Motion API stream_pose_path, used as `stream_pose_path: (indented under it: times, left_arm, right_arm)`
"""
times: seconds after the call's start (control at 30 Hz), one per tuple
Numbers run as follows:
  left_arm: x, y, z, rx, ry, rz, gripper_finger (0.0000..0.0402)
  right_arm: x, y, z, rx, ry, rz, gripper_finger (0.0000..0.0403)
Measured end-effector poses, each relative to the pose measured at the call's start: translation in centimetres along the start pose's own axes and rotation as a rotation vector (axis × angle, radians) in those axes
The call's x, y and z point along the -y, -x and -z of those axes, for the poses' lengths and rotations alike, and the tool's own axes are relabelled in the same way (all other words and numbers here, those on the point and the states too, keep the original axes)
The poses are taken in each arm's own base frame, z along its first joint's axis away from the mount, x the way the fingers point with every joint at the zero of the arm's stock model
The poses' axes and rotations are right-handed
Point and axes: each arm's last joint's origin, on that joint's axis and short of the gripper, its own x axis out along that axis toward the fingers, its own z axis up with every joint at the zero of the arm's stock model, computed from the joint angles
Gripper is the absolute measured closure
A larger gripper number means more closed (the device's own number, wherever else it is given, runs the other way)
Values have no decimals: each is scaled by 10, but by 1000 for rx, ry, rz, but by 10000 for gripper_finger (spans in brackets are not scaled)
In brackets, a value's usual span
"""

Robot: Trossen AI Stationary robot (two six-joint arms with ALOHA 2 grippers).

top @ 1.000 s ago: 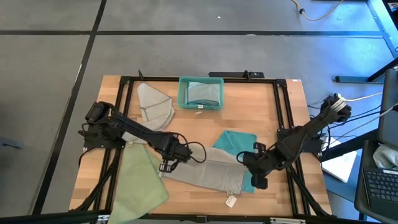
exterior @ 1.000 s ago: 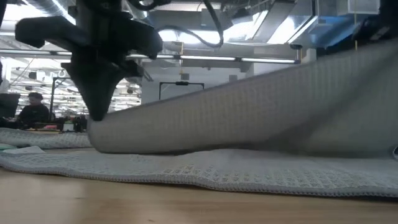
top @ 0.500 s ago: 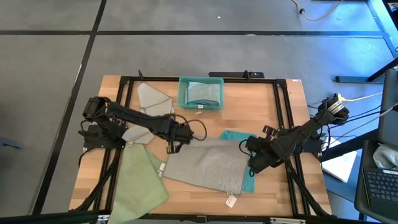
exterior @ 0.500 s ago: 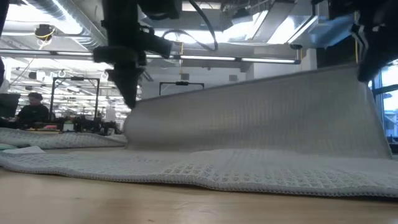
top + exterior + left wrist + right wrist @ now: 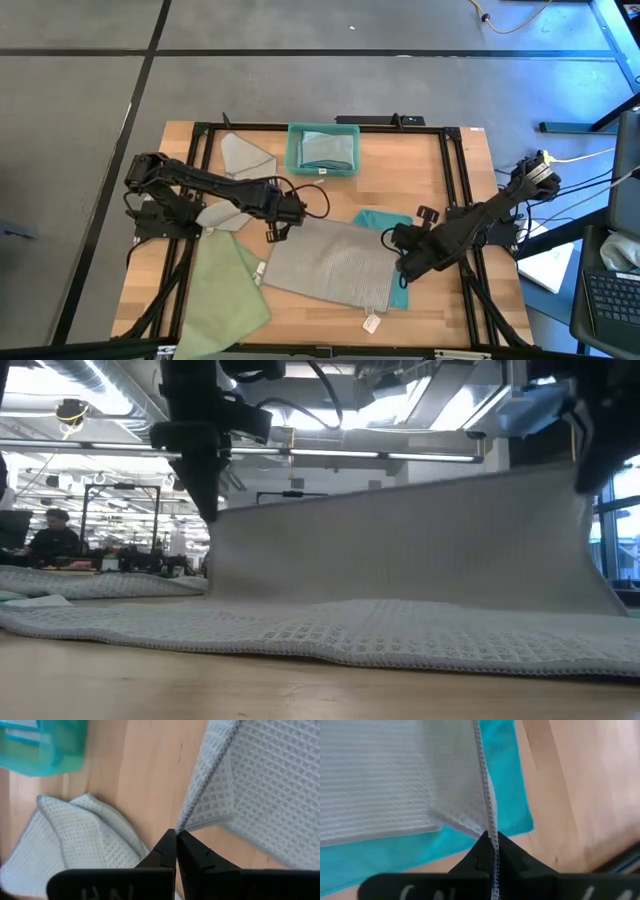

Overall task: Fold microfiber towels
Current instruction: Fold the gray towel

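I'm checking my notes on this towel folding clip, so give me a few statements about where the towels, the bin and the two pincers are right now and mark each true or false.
1. Both pincers are shut on the grey towel. True: the left pincer and the right pincer each pinch an edge of it.
2. The grey towel lies fully flat. False: part of it is lifted off the table.
3. The teal bin is empty. False: a pale cloth lies in it.
4. A teal towel lies partly under the grey towel. True.
5. The green towel is held by the left pincer. False: it lies untouched by the table's front left corner.
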Motion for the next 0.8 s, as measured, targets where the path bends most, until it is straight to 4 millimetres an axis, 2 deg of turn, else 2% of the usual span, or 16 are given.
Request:
stream_pose_path:
  times: [0.17,0.4,0.57,0.8]
  left_arm:
    - [3,-1,2,-11,7,17,401]
    - [17,5,13,-49,-80,0,401]
    - [25,10,22,-79,-136,-7,401]
    - [43,17,34,-94,-166,20,401]
  right_arm:
    - [-2,-11,5,-40,-33,-1,392]
    - [-13,2,4,28,68,-77,392]
    - [-30,13,-2,91,209,-271,392]
    - [-48,24,-7,125,234,-510,392]
